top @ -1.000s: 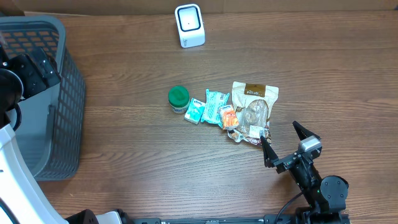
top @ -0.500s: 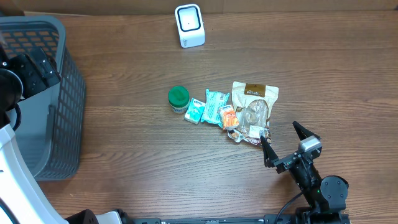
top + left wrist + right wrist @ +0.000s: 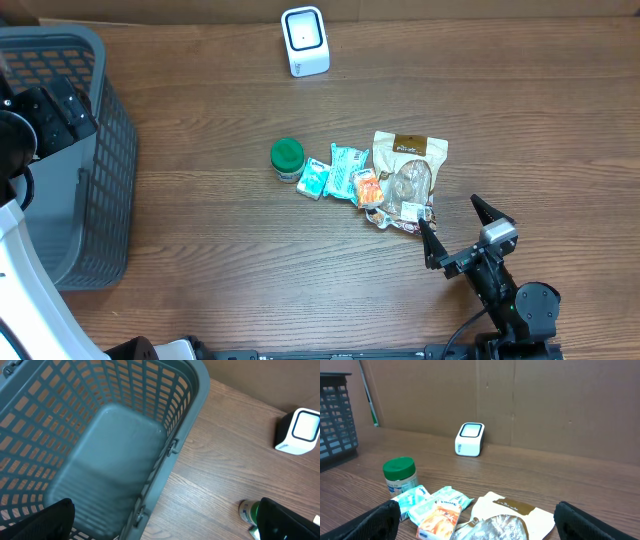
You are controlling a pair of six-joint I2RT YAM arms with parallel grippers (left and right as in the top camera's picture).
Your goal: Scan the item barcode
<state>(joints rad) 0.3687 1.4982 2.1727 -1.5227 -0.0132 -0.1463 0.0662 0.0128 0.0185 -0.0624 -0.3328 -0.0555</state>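
At mid-table, a green-lidded jar (image 3: 287,157), teal packets (image 3: 348,162) and tan pouch (image 3: 410,160) cluster; both jaws spread.

Overhead looks straight down; both wrist views angle toward the white scanner (image 3: 305,40).

right arm (image 3: 520,305): black links and a round black joint housing
cable (image 3: 465,330): thin and black, curving beside the right arm's base
right end effector (image 3: 448,211): two black tapered fingers (image 3: 432,248); behind them a small silver-grey block (image 3: 497,234), possibly a camera housing
left arm (image 3: 22,290): smooth white curved shell
left end effector (image 3: 161,522): matte black, its finger edges blurred in the wrist view; blocky black body seen from overhead
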